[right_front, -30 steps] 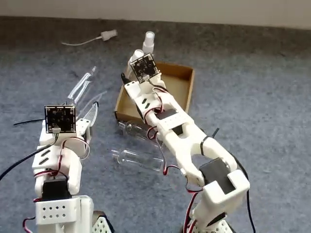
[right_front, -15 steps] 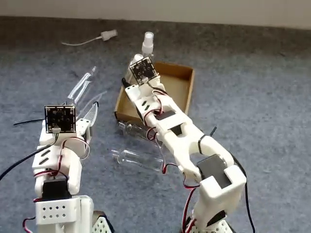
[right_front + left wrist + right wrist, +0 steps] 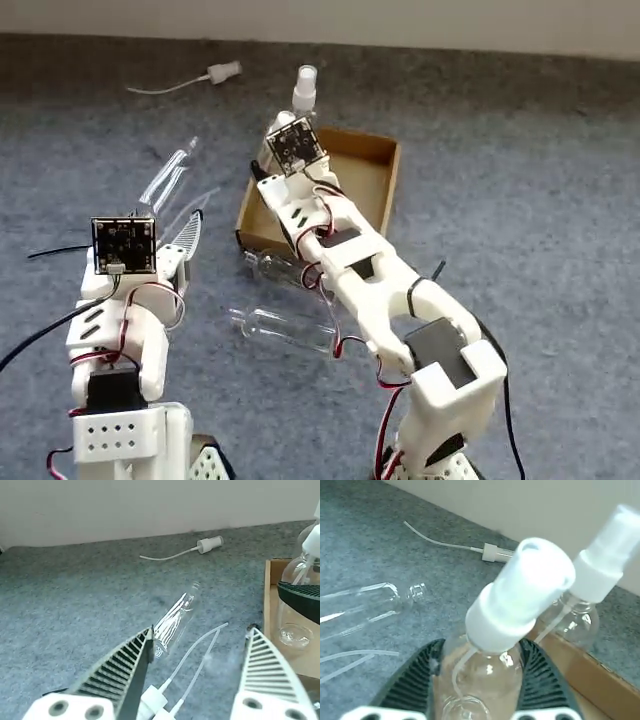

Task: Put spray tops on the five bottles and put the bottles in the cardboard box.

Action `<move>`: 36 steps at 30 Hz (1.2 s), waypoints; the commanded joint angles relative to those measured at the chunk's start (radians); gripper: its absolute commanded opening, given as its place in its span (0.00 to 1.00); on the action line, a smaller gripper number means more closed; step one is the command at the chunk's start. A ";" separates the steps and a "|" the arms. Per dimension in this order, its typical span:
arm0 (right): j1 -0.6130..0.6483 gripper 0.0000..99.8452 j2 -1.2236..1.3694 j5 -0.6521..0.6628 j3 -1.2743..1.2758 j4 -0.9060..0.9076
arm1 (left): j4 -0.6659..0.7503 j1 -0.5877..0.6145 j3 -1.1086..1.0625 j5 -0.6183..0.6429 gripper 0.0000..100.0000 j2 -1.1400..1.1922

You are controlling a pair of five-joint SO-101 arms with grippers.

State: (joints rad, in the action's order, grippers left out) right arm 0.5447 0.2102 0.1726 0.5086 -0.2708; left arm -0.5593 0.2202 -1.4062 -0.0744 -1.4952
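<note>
While the right arm stretches forward over the open brown cardboard box point(image 3: 382, 160), its tool point(image 3: 482, 655) is clamped on a clear plastic bottle point(image 3: 480, 680) that already wears a white spray top point(image 3: 522, 597), with one black ribbed finger pressed to each side of the bottle's shoulder. We see this bottle held upright at the box's far left corner, and we cannot tell whether its base rests on the box floor. Just behind it stands a second clear bottle with a white spray top point(image 3: 305, 85), close to the same corner, and we cannot tell whether it is inside the box or just beyond its wall. The left arm sits well apart from the box, and its tool point(image 3: 200, 632) has its fingers spread wide with nothing between them. It hangs above two loose white spray tops with thin white tubes point(image 3: 152, 700) on the grey felt-covered surface point(image 3: 530, 230). Just past that tool an uncapped clear bottle point(image 3: 175, 617) lies on its side, neck pointing away from the arms. Farther off, near the pale wall, another loose white spray top with a long curved tube point(image 3: 222, 72) lies on the surface. On the near side of the box two more uncapped clear bottles lie on their sides: one point(image 3: 272, 266) touching or just beside the box's front wall and partly hidden by the right arm, the other point(image 3: 285, 328) a little nearer the arm bases.
</note>
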 commanded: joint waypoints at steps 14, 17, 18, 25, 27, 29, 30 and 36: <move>0.005 0.12 -0.015 0.011 -0.068 -0.012 | -0.005 0.002 0.033 0.005 0.26 -0.004; 0.007 0.12 -0.015 0.011 -0.068 -0.012 | -0.005 0.002 0.033 0.005 0.26 -0.004; 0.007 0.12 -0.016 0.011 -0.068 -0.012 | -0.005 0.002 0.033 0.005 0.26 -0.004; 0.007 0.12 -0.016 0.011 -0.067 -0.010 | 0.002 0.002 0.033 0.005 0.26 0.001; 0.008 0.12 -0.016 0.011 -0.068 -0.010 | 0.002 0.002 0.033 0.005 0.26 0.001; 0.010 0.12 -0.018 0.011 -0.068 -0.010 | 0.002 0.002 0.033 0.005 0.26 0.002; 0.013 0.12 -0.018 0.011 -0.068 -0.010 | 0.002 0.002 0.031 0.005 0.26 0.002; 0.024 0.15 -0.018 0.011 -0.068 0.021 | 0.002 0.002 0.031 0.005 0.26 0.002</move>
State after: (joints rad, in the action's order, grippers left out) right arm 0.5524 0.2102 0.1726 0.5086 -0.2693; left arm -0.5593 0.2202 -1.4062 -0.0744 -1.4952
